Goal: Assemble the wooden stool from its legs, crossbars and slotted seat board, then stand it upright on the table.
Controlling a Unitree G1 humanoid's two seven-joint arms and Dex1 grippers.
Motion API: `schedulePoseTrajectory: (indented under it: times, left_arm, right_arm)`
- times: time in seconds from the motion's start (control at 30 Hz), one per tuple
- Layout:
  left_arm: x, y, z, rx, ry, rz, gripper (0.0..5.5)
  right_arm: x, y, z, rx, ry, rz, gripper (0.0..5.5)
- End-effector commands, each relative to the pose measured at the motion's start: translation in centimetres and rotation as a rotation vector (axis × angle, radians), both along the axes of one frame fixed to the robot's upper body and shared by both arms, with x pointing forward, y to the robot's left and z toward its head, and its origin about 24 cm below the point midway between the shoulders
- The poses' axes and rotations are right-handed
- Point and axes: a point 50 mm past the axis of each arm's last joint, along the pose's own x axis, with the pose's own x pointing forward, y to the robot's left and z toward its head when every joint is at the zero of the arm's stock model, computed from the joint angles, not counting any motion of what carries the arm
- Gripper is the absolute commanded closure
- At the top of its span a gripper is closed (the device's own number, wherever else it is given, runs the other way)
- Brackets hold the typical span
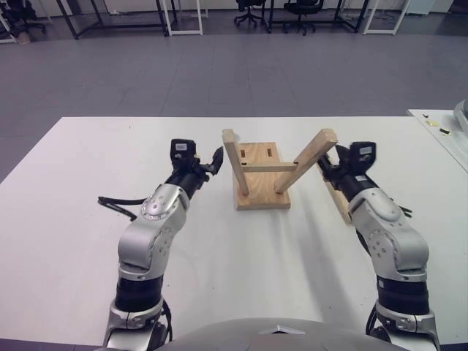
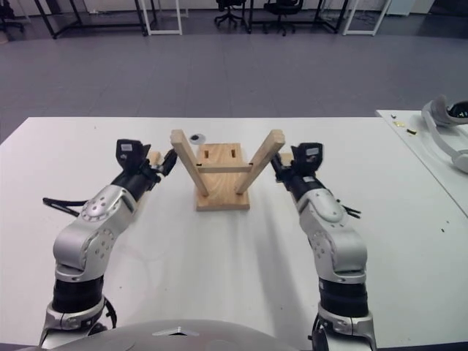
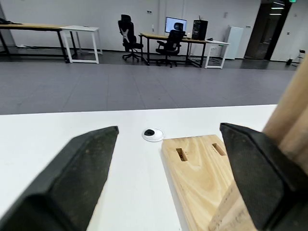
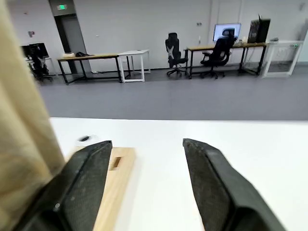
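Observation:
The slotted seat board [image 1: 262,196] lies flat mid-table. On it stands a frame of two splayed legs, the left leg [image 1: 235,161] and the right leg [image 1: 308,158], joined by a crossbar [image 1: 269,167]. My left gripper [image 1: 216,159] is open just left of the left leg, with nothing between its fingers [image 3: 86,168]. The left wrist view looks over the board's two slots [image 3: 197,168] with the leg [image 3: 288,110] beside one finger. My right gripper [image 1: 324,165] is open beside the right leg [image 4: 24,144], which lies outside its fingers [image 4: 82,183]. Another wooden piece [image 1: 338,202] lies under my right forearm.
A small white disc [image 2: 196,137] with a dark centre sits beyond the board. A black cable [image 1: 117,204] lies at the left by my left arm. A second white table [image 2: 431,157] with a white device stands at the right. The near table is white.

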Motion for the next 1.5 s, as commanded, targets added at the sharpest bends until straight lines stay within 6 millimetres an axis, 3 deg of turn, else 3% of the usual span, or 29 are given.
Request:
schedulePoseTrajectory:
  times: [0.03, 0.2, 0.27, 0.33, 0.4, 0.47, 0.53, 0.63, 0.7, 0.73, 0.77, 0.8, 0.87, 0.9, 0.93, 0.97, 1.1, 1.23, 1.33, 1.4, 1.47, 1.5]
  left_arm:
    - [-0.1, -4.0, 0.3, -0.018, 0.026, -0.148, 1.60]
    - [-0.3, -2.6, -2.0, 0.019, 0.100, -0.096, 1.60]
    - [-0.2, -0.3, -2.9, 0.056, 0.116, -0.037, 1.60]
    - [0.1, 1.9, -2.5, 0.082, 0.085, 0.004, 1.60]
    - [0.8, 3.5, -0.6, 0.104, -0.006, 0.016, 1.60]
    - [1.8, 4.8, 3.1, 0.120, -0.156, 0.012, 1.60]
    - [2.5, 5.6, 8.1, 0.111, -0.326, -0.023, 1.60]
    - [1.8, 4.5, 14.2, 0.020, -0.502, -0.151, 1.60]
    - [0.9, 2.6, 15.6, -0.081, -0.508, -0.279, 1.60]
    - [1.2, 1.7, 14.1, -0.108, -0.434, -0.316, 1.60]
    - [1.9, 0.8, 11.6, -0.142, -0.333, -0.348, 1.60]
    - [2.5, 0.1, 9.3, -0.178, -0.234, -0.370, 1.60]
    - [4.4, -1.7, 3.3, -0.181, -0.022, -0.418, 1.60]
    - [5.1, -2.5, 0.7, -0.154, 0.068, -0.431, 1.60]
    - [5.6, -3.0, -1.0, -0.124, 0.113, -0.439, 1.60]
    - [5.7, -3.4, -1.1, -0.130, 0.106, -0.457, 1.60]
    - [5.5, -2.9, 2.1, -0.195, -0.023, -0.465, 1.60]
    - [4.2, -1.5, 6.7, -0.257, -0.186, -0.453, 1.60]
    - [2.6, 0.5, 11.3, -0.284, -0.380, -0.429, 1.60]
    - [1.4, 1.3, 12.6, -0.264, -0.457, -0.439, 1.60]
    - [0.9, 2.4, 11.7, -0.290, -0.430, -0.407, 1.60]
    - [1.0, 3.5, 10.3, -0.253, -0.391, -0.339, 1.60]
  right_arm:
    - [-0.3, 6.6, 1.9, -0.051, -0.041, 0.225, 2.73]
    - [-1.2, 6.7, 0.9, -0.128, -0.019, 0.274, 2.73]
    - [-1.0, 4.9, 0.4, -0.153, -0.007, 0.224, 2.73]
    - [-0.5, 2.6, 0.0, -0.150, 0.010, 0.125, 2.73]
    - [0.4, 0.5, 0.8, -0.122, -0.026, 0.043, 2.73]
    - [1.2, -0.9, 3.7, -0.077, -0.161, 0.020, 2.73]
    - [1.6, -2.2, 8.0, -0.019, -0.346, 0.005, 2.73]
    - [0.7, -1.7, 14.1, 0.100, -0.584, 0.098, 2.73]
    - [-0.2, -0.3, 16.1, 0.153, -0.632, 0.228, 2.73]
    - [-0.1, 0.4, 15.4, 0.186, -0.575, 0.276, 2.73]
    - [0.5, 1.2, 13.5, 0.199, -0.463, 0.300, 2.73]
    - [0.9, 1.9, 11.5, 0.212, -0.349, 0.313, 2.73]
    - [2.6, 3.1, 5.2, 0.254, -0.004, 0.256, 2.73]
    - [3.1, 3.6, 3.0, 0.249, 0.107, 0.234, 2.73]
    - [3.4, 4.2, 2.0, 0.245, 0.161, 0.232, 2.73]
    - [3.6, 4.7, 2.7, 0.249, 0.136, 0.252, 2.73]
    - [3.6, 4.5, 6.2, 0.267, -0.021, 0.266, 2.73]
    - [3.0, 4.1, 9.5, 0.299, -0.209, 0.291, 2.73]
    - [3.4, 1.8, 11.3, 0.311, -0.334, 0.237, 2.73]
    - [4.3, 0.4, 10.7, 0.229, -0.334, 0.177, 2.73]
    - [5.4, -0.7, 8.8, 0.129, -0.273, 0.135, 2.73]
    - [6.5, -1.1, 6.7, 0.042, -0.202, 0.114, 2.73]
